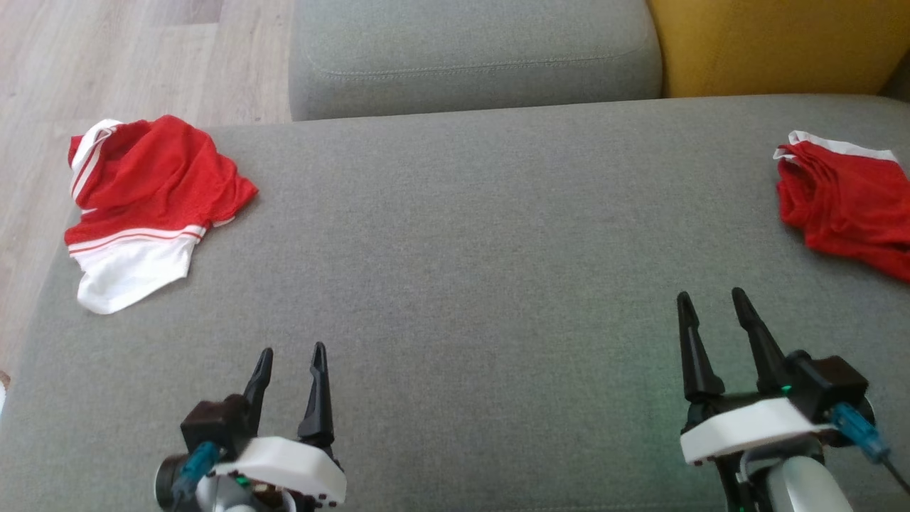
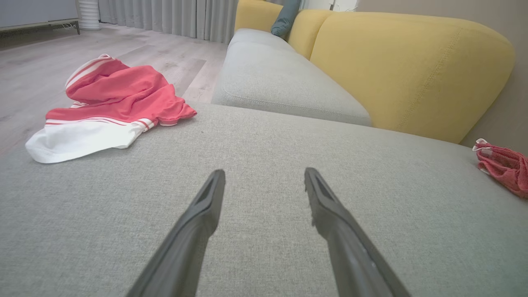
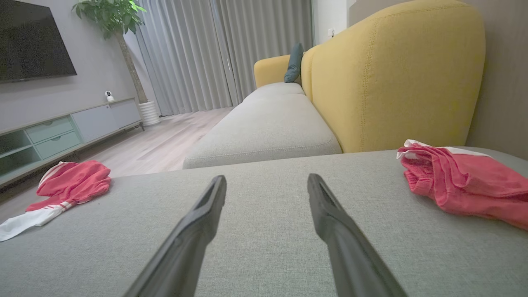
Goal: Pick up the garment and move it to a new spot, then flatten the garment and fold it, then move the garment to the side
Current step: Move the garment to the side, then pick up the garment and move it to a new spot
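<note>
Grey cloth covers the wide couch seat [image 1: 455, 242] in front of us, with a wooden floor [image 1: 106, 57] past its left edge and a yellow couch back [image 1: 768, 43] at the far right. We think we are at the very start of the first step, because nothing is picked up yet. Our left gripper [image 1: 291, 350] hangs low over the seat with its two fingers a little way apart and nothing between them. Our right gripper [image 1: 711, 293] is the same, fingers parted and holding nothing. The red and white garment [image 1: 142, 199] lies in a crumpled heap at the left edge of the seat, between ten and eleven o'clock from our left gripper and well apart from it. Another red garment [image 1: 846, 203] lies bunched at the right edge, at about two o'clock from our right gripper. We guess the left heap is the one to take. Next we need to reach the left gripper out that way, come down on a raised fold, and pinch it before lifting.
</note>
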